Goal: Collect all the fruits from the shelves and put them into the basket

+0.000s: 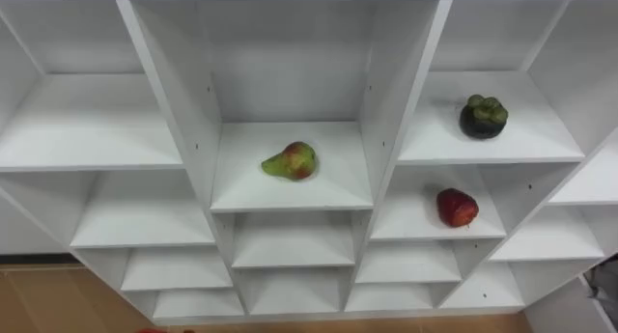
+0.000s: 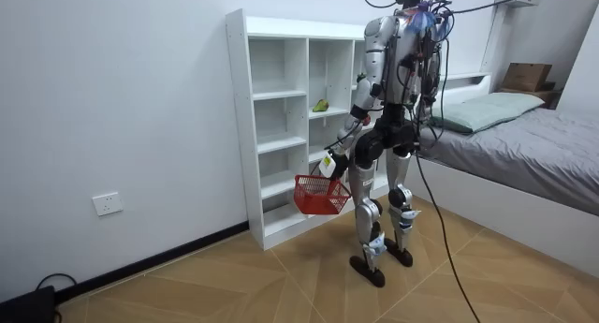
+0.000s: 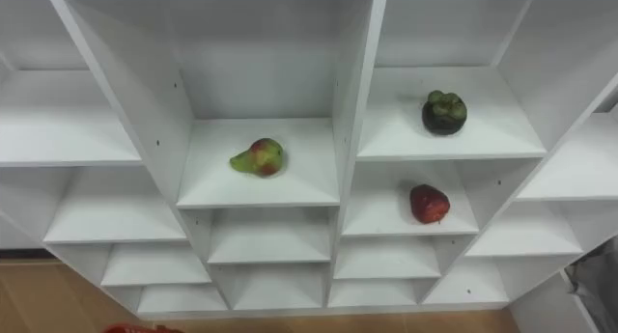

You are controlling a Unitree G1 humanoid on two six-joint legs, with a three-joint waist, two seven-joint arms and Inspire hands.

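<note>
A green-and-red pear lies on the middle shelf of the white closet. In the column to its right, a dark mangosteen with a green cap sits on the upper shelf. One shelf lower lies a red fruit. In the room view I stand close in front of the closet, facing it. My left hand hangs low at my side, shut on the handle of a red basket. A sliver of the basket's red rim shows at the bottom left.
The other closet shelves hold nothing. A bed with a grey cover stands close on my right at the room view's right, with a cardboard box beyond it. Open wooden floor lies at the room view's left.
</note>
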